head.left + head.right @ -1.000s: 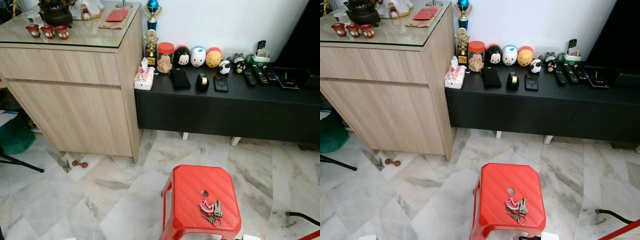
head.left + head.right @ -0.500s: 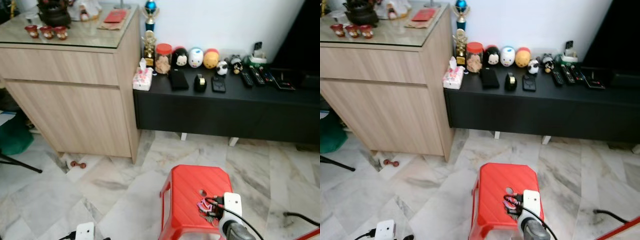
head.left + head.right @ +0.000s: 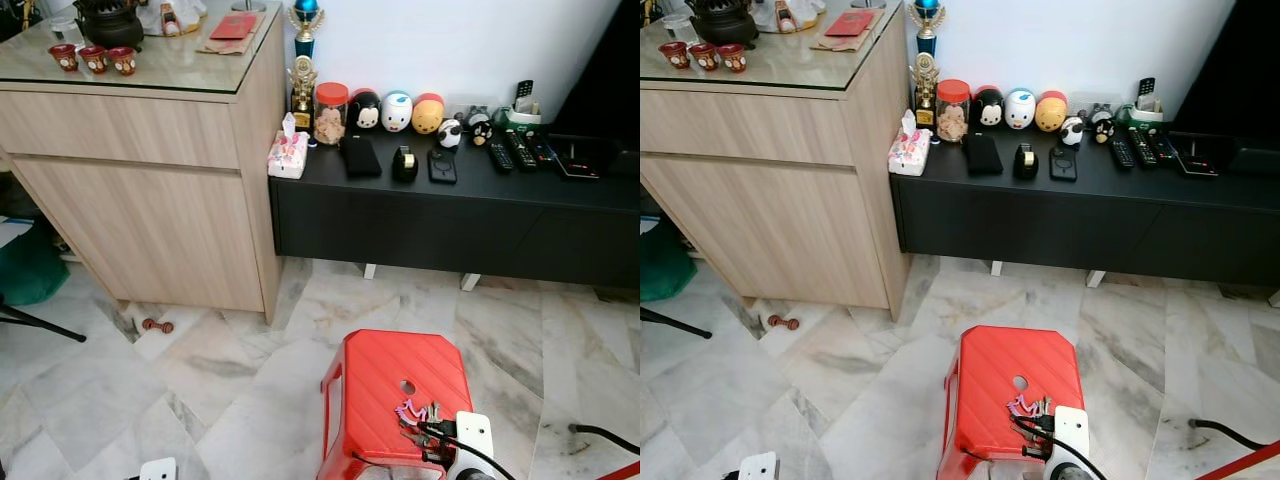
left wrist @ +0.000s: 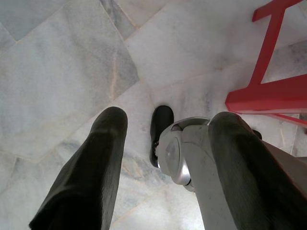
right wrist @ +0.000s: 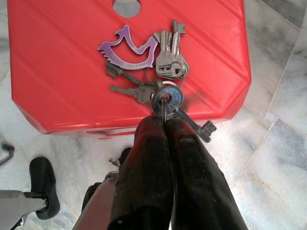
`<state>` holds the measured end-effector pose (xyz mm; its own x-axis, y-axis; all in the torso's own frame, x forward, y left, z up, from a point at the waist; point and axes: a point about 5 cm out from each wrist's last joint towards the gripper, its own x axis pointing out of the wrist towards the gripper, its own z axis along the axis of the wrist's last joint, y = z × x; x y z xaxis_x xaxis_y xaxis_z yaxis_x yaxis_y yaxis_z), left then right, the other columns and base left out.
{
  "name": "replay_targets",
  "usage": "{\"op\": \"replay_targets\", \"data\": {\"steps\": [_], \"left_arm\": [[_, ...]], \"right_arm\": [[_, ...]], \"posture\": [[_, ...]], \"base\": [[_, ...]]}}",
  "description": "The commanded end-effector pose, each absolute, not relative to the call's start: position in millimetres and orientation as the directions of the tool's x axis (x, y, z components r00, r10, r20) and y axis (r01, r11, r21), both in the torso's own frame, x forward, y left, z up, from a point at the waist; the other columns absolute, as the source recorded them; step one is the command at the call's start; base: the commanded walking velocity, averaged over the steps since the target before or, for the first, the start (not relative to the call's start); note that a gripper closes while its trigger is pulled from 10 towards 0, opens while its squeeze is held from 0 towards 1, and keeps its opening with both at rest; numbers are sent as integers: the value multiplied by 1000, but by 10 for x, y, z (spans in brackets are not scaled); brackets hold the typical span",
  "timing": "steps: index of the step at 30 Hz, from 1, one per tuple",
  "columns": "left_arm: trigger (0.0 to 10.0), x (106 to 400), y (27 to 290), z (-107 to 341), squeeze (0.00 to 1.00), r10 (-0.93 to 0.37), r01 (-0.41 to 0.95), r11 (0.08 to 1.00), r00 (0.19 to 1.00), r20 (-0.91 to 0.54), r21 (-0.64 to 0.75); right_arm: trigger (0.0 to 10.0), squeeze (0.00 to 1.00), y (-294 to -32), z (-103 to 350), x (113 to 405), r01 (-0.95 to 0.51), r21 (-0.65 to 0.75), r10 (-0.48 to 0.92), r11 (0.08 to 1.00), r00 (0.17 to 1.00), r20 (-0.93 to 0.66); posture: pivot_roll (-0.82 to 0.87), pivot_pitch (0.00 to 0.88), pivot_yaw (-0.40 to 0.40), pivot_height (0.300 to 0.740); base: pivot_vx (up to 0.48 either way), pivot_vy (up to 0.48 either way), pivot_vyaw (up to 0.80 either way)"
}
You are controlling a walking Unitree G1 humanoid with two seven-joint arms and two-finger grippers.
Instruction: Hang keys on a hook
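Red plastic stool (image 5: 72, 72): carried my bunch of keys (image 5: 148, 72) near its front edge.
My right pincer (image 5: 165, 125): pinched tight on the key ring.
My left pincer (image 4: 163, 143): spread wide above marble floor (image 4: 57, 72).

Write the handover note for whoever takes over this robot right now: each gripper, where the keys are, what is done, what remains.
Right gripper: fingers shut on the ring of the keys, which lie on the red stool.
Left gripper: fingers open, idle low over the marble floor beside the stool.
Done: keys gripped, not yet lifted.
Left: lift the bunch, find a hook and hang it there.
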<state>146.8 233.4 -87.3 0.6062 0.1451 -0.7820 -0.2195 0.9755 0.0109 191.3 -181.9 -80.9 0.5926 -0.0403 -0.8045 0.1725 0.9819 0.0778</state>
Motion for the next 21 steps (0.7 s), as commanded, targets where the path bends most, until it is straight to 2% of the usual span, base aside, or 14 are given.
{"op": "replay_targets", "data": {"steps": [1,6,9,11,13,15,18,20,21], "left_arm": [[10000,1396,2338,-904,0,145,-222,975,580,-801,16],[10000,1405,2335,-901,0,147,-227,974,585,-798,13],[10000,1409,2331,-901,0,145,-227,974,585,-798,10],[10000,1412,2329,-900,0,144,-226,974,585,-798,9],[10000,1413,2331,-899,0,144,-227,974,586,-798,10],[10000,1412,2332,-899,0,143,-225,974,586,-798,9],[10000,1411,2326,-901,0,141,-224,975,585,-799,8],[10000,1412,2323,-902,0,139,-223,975,585,-799,6],[10000,1415,2317,-902,0,138,-224,975,585,-799,4]], "right_arm": [[10000,0,-1838,-800,1927,178,75,-47,981,595,-802],[10000,0,-1844,-796,1933,186,75,-52,980,598,-800],[10000,0,-1883,-799,1927,322,150,-72,935,585,-808],[10000,0,-1916,-792,1934,291,104,-89,951,581,-809],[10000,0,-1913,-748,2004,102,-27,-85,994,617,-783],[10000,0,-1851,-675,2114,-142,-175,-32,974,681,-732],[10000,0,-1853,-583,2215,-222,-247,3,943,747,-664],[10000,0,-1875,-558,2235,-244,-285,2,927,763,-646],[10000,0,-1882,-569,2209,-337,-362,22,869,757,-653]], "posture": [[145,79,-66,740],[145,79,-66,740],[145,79,-67,740],[145,80,-68,740],[143,80,-68,740],[135,80,-69,740],[135,79,-70,740],[132,78,-72,740],[128,77,-74,740]], "base": [[0,0,0],[0,0,0],[0,0,0],[0,0,0],[0,0,0],[0,0,0],[0,0,0],[0,0,0],[0,0,0]]}}
